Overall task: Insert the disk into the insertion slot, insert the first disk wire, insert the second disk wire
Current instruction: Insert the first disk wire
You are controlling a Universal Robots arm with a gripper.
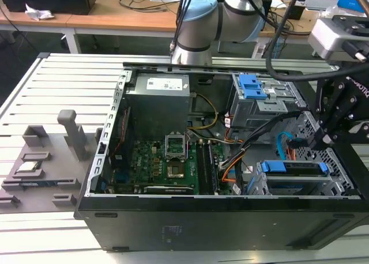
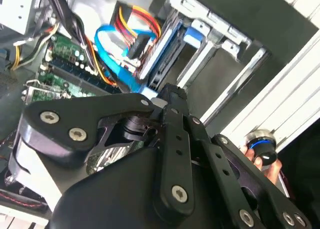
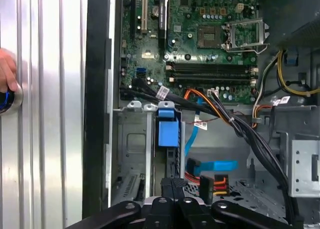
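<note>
The disk (image 1: 291, 167), grey in a bright blue caddy, sits inside the insertion slot (image 1: 334, 160), a silver perforated cage at the exterior view's right. The first wrist view shows the caddy's blue tab (image 3: 167, 131) between the cage walls (image 3: 131, 139). The first disk wire (image 3: 217, 181), orange, red and yellow strands on a black plug, lies at the disk's end. Beside it is the second disk wire (image 3: 215, 165), which loops in bright blue (image 2: 107, 54). Whether either plug is seated I cannot tell. My gripper (image 3: 172, 181) hovers shut just above the disk's edge (image 2: 167, 91), with nothing seen between its fingers.
The open case holds a green motherboard (image 1: 167, 160), a power supply (image 1: 161, 97) and an upper bay with a blue latch (image 1: 253, 88). A black cable bundle (image 3: 240, 129) crosses beside the cage. Grey fixtures (image 1: 40, 160) stand at the exterior view's left. A hand (image 3: 5, 69) rests by a blue-ringed button (image 2: 262, 149).
</note>
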